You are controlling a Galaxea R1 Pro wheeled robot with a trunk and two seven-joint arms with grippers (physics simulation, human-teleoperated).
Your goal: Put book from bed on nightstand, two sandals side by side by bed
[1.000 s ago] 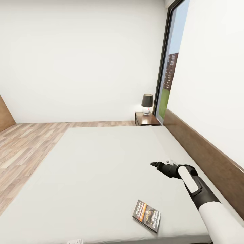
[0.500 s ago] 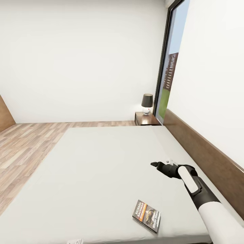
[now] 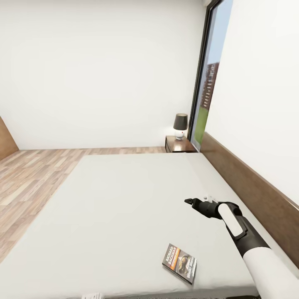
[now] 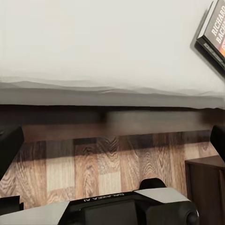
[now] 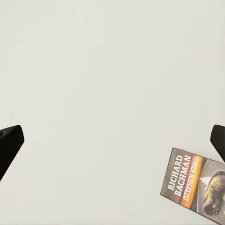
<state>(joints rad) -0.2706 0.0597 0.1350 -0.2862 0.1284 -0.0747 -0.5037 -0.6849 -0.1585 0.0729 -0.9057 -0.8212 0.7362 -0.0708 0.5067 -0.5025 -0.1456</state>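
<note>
**Operator:** Report the position of the book.

**Technician:** The book point(image 3: 179, 263) lies flat, cover up, on the light-grey mattress of the bed point(image 3: 124, 207), near the bed's close edge and towards the headboard point(image 3: 253, 187) side. The cover shows white "Richard Bachman" lettering and an orange band. In the right wrist view the book point(image 5: 194, 184) sits on bare mattress, apart from both fingertips. In the left wrist view a corner of the book point(image 4: 213, 35) rests close to the mattress edge, above the dark bed frame and the wood-plank floor point(image 4: 108, 159).

**Operator:** State of the right gripper.

**Technician:** The right gripper point(image 3: 192, 202) is held over the mattress, beyond the book and not touching it. Its jaws are spread wide: the two dark fingertips point(image 5: 9, 143) stand at opposite sides of the right wrist view with nothing between them.

**Operator:** State of the left gripper.

**Technician:** The left gripper point(image 4: 112, 145) points at the bed's side and the floor below it. Its jaws are likewise released, with the fingertips point(image 4: 9, 147) far apart and nothing grasped.

**Operator:** Nightstand position?

**Technician:** One nightstand point(image 3: 179, 145) stands at the far end of the bed, against the headboard wall beside the window point(image 3: 207, 83). A lamp point(image 3: 180, 126) with a dark shade stands on it. A dark wooden cabinet corner point(image 4: 206, 187) also appears on the floor in the left wrist view; whether it is a nightstand cannot be told.
</note>
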